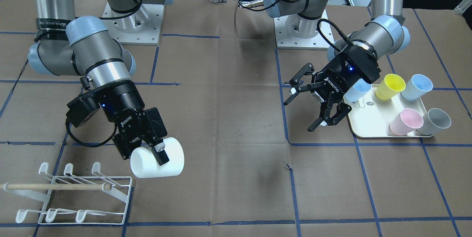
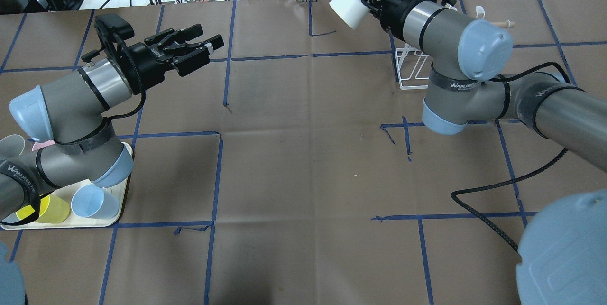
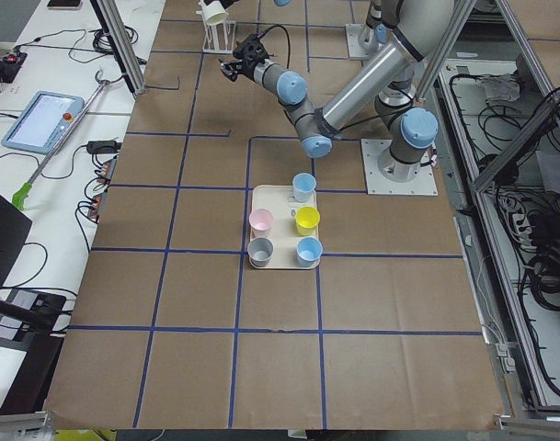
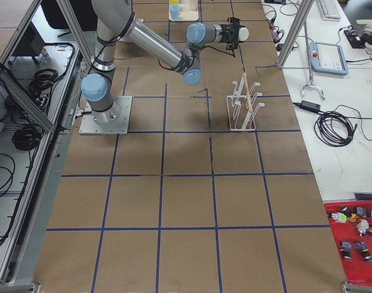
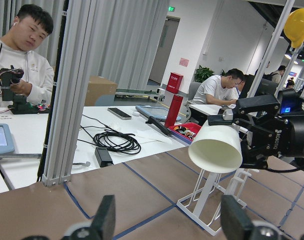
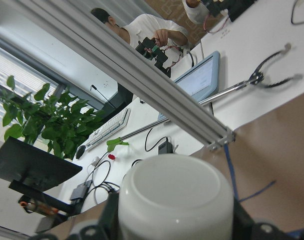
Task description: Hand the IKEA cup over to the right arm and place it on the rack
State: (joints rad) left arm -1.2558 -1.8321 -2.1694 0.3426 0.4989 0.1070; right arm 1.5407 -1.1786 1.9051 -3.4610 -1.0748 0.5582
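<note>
Cup (image 1: 173, 160) in right jaws near rack (image 1: 73, 186); tray (image 1: 371, 126) well apart.

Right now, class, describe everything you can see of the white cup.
The white cup is plain, handleless, slightly tapered and looks like matte plastic. It lies tilted on its side in the air, clamped across its wall by the right gripper, above the table beside the rack, touching neither.

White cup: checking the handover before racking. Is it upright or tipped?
Tipped: the white cup lies sideways in the right gripper, in the air beside the rack.
</note>
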